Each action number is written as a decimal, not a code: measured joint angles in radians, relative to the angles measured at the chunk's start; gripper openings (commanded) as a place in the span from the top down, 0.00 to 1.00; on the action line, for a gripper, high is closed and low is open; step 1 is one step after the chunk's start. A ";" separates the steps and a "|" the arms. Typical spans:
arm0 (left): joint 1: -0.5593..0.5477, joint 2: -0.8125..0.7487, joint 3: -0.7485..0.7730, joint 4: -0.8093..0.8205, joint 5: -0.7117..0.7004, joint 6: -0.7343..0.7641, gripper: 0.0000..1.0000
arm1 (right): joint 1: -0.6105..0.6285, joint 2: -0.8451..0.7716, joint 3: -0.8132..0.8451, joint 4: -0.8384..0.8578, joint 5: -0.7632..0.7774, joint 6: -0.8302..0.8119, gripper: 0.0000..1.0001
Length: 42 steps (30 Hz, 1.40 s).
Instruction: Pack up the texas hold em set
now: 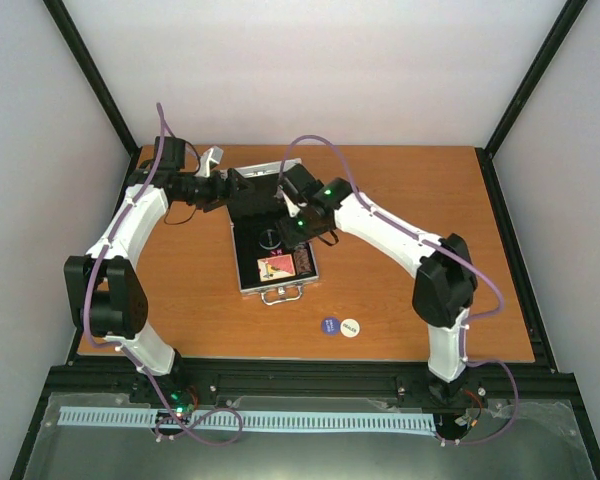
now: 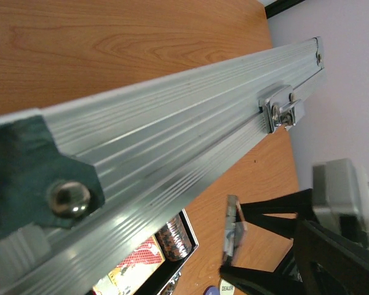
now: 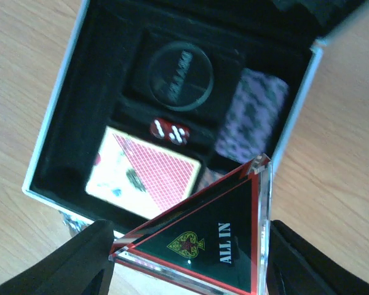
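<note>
The silver aluminium case (image 1: pixel 248 287) lies open at the table's middle, lid raised. In its black foam (image 3: pixel 80 98) sit the pink-orange card box (image 3: pixel 144 175), red dice (image 3: pixel 170 130), a dark chip stack (image 3: pixel 249 117) and a dark round disc (image 3: pixel 180 75). My right gripper (image 3: pixel 190 261) is shut on the black "ALL IN" triangle (image 3: pixel 215 233) and holds it tilted above the open case. My left gripper (image 1: pixel 242 192) is at the lid (image 2: pixel 172 135) and is open by its left edge; its fingers are hidden in the left wrist view.
A blue disc (image 1: pixel 329 325) and a white DEALER disc (image 1: pixel 350 327) lie side by side on the wood in front of the case. The lid's latch (image 2: pixel 281 109) hangs free. Black frame posts stand at the table's back corners.
</note>
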 measured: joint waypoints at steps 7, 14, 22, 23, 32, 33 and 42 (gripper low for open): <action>0.000 0.000 0.005 -0.002 -0.001 0.000 0.00 | 0.000 0.183 0.127 0.070 -0.094 0.002 0.65; 0.000 0.000 0.011 -0.001 -0.001 0.000 0.00 | 0.002 0.294 0.203 0.151 -0.114 0.015 0.65; 0.000 0.000 0.011 0.003 0.000 0.000 0.00 | 0.003 0.419 0.333 0.192 -0.121 0.031 0.64; 0.000 0.000 0.010 0.002 -0.010 -0.001 0.00 | 0.003 0.436 0.351 0.192 -0.121 0.031 0.64; 0.006 0.001 0.009 0.003 -0.014 -0.007 0.00 | 0.002 0.466 0.388 0.179 -0.111 0.031 0.53; 0.006 0.001 0.009 0.003 -0.014 -0.008 0.00 | 0.002 0.466 0.388 0.178 -0.109 0.031 0.50; 0.008 0.001 0.008 0.005 -0.017 -0.011 0.00 | 0.001 0.455 0.348 0.177 -0.074 0.031 0.22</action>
